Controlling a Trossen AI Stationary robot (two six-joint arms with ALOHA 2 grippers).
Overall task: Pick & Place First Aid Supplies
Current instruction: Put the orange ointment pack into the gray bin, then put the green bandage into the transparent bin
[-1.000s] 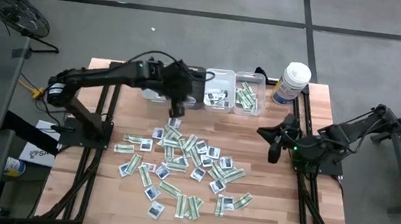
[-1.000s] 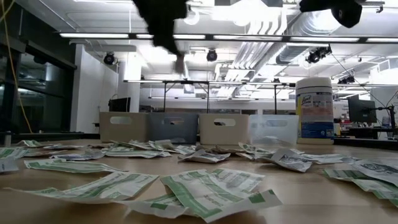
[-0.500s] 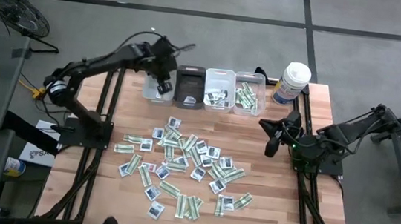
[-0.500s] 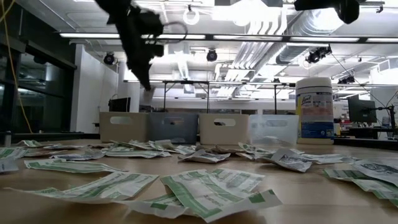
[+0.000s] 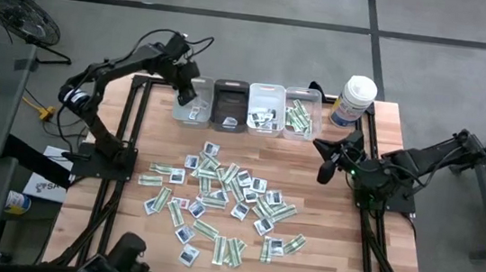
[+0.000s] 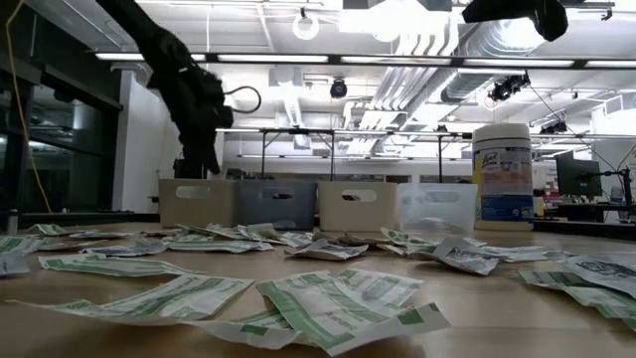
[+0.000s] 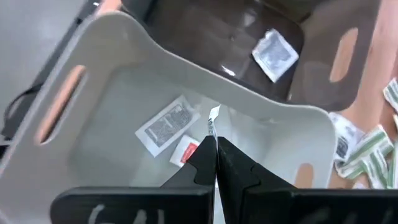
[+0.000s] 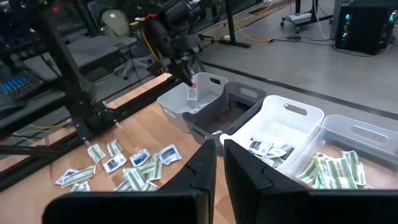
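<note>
left gripper [image 8: 189, 84] holds a small packet [image 8: 192, 93] over the grey bin [image 8: 186, 102]; loose packets [image 8: 134, 165] on table [image 8: 134, 134]
</note>
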